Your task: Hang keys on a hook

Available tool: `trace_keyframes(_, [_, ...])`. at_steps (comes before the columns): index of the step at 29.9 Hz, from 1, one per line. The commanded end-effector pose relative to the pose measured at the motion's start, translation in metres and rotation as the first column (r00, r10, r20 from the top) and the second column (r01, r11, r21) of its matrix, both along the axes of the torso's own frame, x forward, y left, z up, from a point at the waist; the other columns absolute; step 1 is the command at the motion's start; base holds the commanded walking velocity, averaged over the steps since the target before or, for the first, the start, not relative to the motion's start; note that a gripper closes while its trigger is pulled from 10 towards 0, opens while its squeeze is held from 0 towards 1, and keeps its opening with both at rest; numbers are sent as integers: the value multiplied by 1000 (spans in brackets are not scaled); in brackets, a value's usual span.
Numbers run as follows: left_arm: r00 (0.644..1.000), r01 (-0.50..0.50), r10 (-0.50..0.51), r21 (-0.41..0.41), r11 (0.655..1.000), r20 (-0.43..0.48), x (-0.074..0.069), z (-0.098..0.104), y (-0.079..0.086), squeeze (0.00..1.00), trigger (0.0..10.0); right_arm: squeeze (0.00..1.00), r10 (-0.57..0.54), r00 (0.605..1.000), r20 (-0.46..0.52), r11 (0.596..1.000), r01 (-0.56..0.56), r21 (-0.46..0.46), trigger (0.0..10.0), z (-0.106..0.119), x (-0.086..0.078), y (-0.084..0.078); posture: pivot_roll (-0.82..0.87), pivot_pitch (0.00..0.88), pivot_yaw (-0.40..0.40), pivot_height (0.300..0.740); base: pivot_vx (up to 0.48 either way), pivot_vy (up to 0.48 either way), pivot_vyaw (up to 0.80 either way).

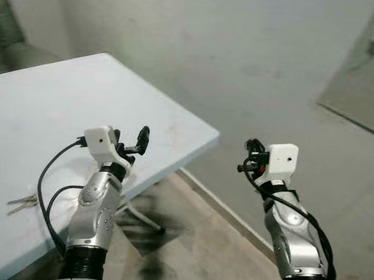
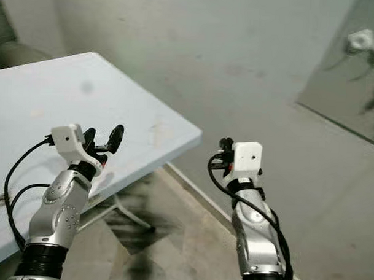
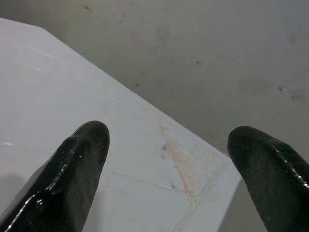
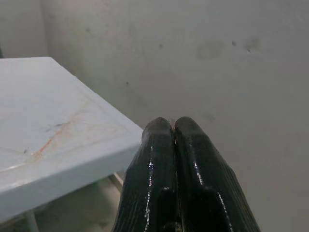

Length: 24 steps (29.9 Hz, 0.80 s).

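Two hands are empty: left hand [image 1: 133, 145] spread above the counter [image 1: 47, 104], right hand [image 4: 175, 159] pressed together. What look like keys [image 1: 22, 202] lie lower left; picking them up comes next.

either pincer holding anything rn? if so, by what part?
Nothing held. Left pincer is open over the table, with nothing between its fingers. Right pincer is shut, fingers pressed together on nothing. The keys lie on the table, untouched.

Left tool [image 3: 164, 169] fingers spread; right tool [image 4: 174, 128] fingers pressed together.
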<state>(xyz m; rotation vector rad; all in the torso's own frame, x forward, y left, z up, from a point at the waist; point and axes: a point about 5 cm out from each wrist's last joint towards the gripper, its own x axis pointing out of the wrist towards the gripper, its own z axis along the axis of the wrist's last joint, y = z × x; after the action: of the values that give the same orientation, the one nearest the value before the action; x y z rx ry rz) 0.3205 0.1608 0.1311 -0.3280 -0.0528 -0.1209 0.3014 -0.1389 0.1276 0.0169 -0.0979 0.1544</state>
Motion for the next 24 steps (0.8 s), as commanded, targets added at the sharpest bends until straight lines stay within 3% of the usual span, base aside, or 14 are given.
trace_keyframes(1, [1000, 14, -14, 4, 1000, -13, 0, -2, -5, 0, 10000, 0, -15, 1000, 19, 1000, 15, -9, 10000, 6, 1, -6, 11, 0, -26, 740, 0, 0, -725])
trace_keyframes(24, [1000, 17, -16, 13, 1000, -12, -1, 0, -5, 0, 10000, 0, -28, 999, 19, 999, 28, -18, 10000, 7, 2, -11, 15, 0, -36, 740, 0, 0, -718])
